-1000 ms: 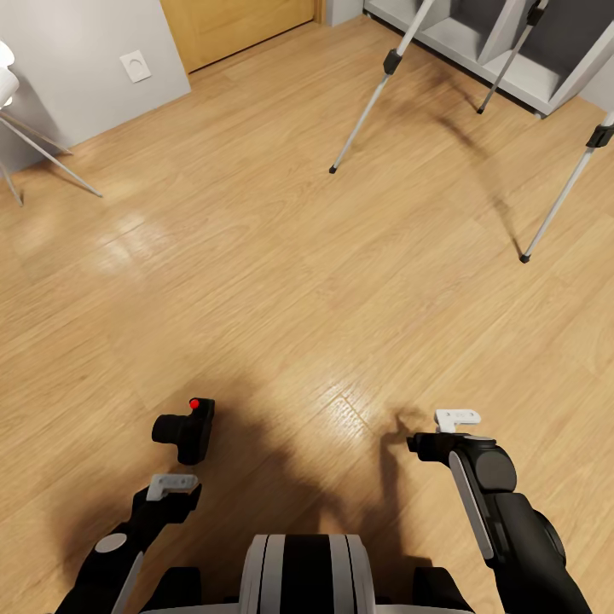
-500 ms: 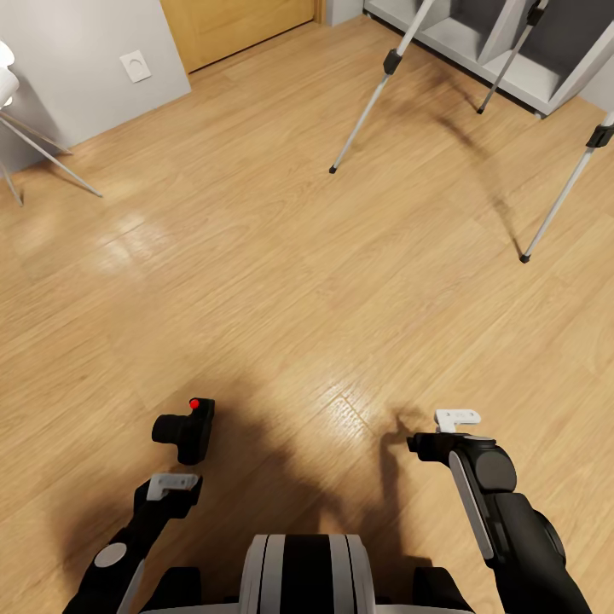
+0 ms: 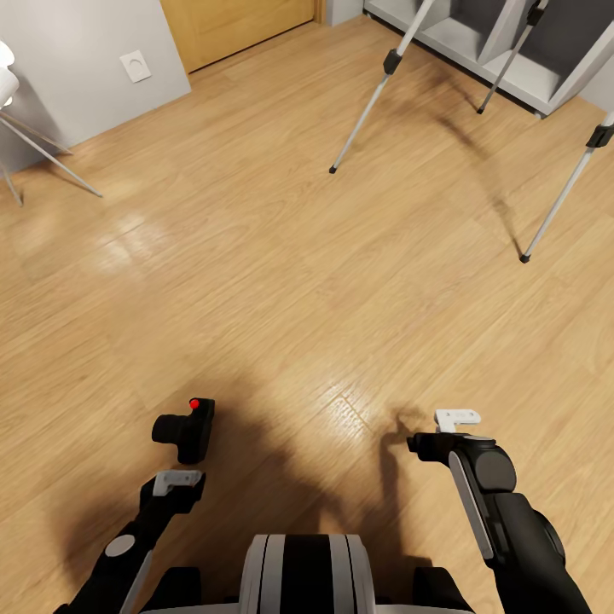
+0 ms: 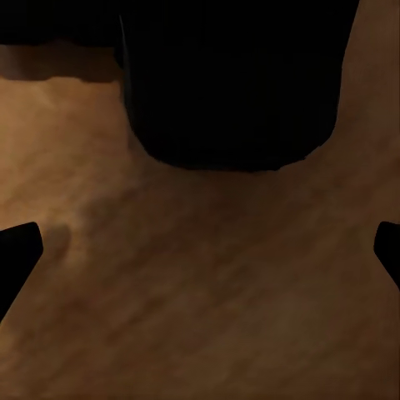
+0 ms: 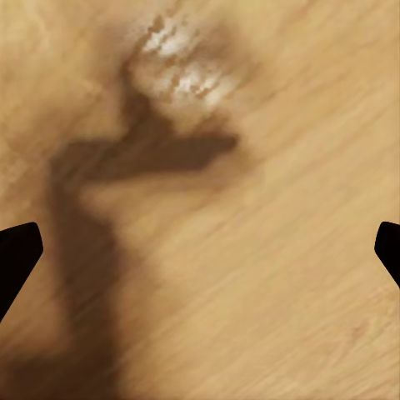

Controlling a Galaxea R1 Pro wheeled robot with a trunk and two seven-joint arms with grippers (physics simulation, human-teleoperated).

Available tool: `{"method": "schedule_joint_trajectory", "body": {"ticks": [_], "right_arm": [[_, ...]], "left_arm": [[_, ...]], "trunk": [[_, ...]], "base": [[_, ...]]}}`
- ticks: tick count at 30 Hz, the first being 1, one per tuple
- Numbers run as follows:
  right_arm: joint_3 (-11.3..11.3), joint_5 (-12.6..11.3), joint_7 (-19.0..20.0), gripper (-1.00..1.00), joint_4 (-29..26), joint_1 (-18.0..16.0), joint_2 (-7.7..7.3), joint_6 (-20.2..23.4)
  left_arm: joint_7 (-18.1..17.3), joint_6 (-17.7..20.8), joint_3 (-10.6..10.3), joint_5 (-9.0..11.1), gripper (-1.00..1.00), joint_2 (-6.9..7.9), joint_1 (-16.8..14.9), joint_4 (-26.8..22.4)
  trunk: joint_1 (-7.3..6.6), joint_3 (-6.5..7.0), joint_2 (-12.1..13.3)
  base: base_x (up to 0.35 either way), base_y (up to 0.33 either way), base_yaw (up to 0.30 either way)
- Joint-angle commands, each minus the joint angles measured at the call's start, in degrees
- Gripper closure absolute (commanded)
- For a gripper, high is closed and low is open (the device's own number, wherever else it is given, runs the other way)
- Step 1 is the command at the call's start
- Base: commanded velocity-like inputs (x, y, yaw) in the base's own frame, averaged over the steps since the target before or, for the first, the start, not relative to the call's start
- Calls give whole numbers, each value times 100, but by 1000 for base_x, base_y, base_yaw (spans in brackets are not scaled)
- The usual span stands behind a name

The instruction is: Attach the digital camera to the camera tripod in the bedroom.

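Note:
The digital camera (image 3: 186,433), small and black with a red button on top, lies on the light wood floor near my base. My left gripper (image 3: 181,488) hovers just behind it, apart from it. In the left wrist view the camera (image 4: 229,83) is a dark block ahead of the open left gripper (image 4: 200,250), with floor between the fingertips (image 4: 17,250). My right gripper (image 3: 424,444) hangs open over bare floor, as the right wrist view's gripper (image 5: 200,250) confirms. Three silver legs of the camera tripod (image 3: 375,89) stand far ahead; its head is out of view.
A grey cube shelf (image 3: 503,72) stands behind the tripod at the far right. A wooden door (image 3: 239,26) and a grey wall with a socket (image 3: 136,66) are at the back left. Thin white chair legs (image 3: 43,153) reach in from the left edge.
My left arm has shifted a little, its gripper edging rightward behind the camera. The camera, the tripod and the right arm have stayed put.

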Motion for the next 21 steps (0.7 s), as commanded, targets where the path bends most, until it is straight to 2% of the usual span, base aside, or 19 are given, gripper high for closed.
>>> {"method": "schedule_joint_trajectory", "body": {"ticks": [1,6,21], "right_arm": [[4,5,-12,-100,-4,-2,-2,26],[8,7,-13,-100,-4,-2,0,26],[17,8,-13,-100,-4,-2,6,26]], "left_arm": [[-39,-30,16,-28,-100,-3,-28,49],[-37,-302,16,-19,-100,-8,-116,222],[-12,-447,16,-15,-100,-12,-158,276]], "trunk": [[-1,-3,-1],[-1,-3,-1],[-1,-3,-1]], "base": [[0,0,0],[0,0,0],[0,0,0]]}}
